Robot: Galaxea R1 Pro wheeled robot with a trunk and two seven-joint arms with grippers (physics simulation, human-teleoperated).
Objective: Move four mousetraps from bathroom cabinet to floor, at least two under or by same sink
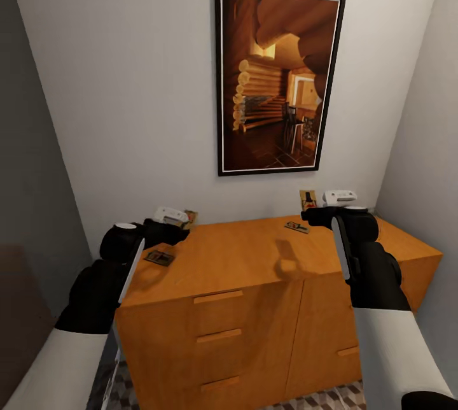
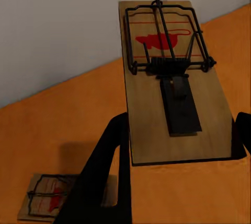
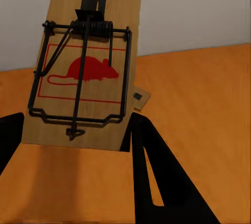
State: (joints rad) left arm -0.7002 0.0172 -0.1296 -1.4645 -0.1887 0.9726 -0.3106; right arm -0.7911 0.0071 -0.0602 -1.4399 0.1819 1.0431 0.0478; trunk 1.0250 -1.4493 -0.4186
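Both grippers are closed on a trap each. Seen from the left wrist, the left gripper (image 2: 180, 145) pinches a mousetrap (image 2: 175, 78) across its width, one dark finger (image 2: 112, 151) against the board's side edge, wire bar and red mouse mark facing the camera. The right gripper (image 3: 76, 138) holds a second mousetrap (image 3: 86, 62) the same way, board clear of the wood below.

From the head, the left gripper (image 1: 181, 218) hovers above the cabinet (image 1: 254, 308) near its back left corner, and the right gripper (image 1: 317, 205) above the back edge toward the right. Holding by the side edges probably keeps the fingers off the spring bar.

Two traps lie flat on the cabinet top: a third mousetrap (image 1: 159, 258) by the left edge and a fourth mousetrap (image 1: 296, 226) near the back edge. A strip of bathroom floor (image 1: 318, 399) shows below the drawer fronts.
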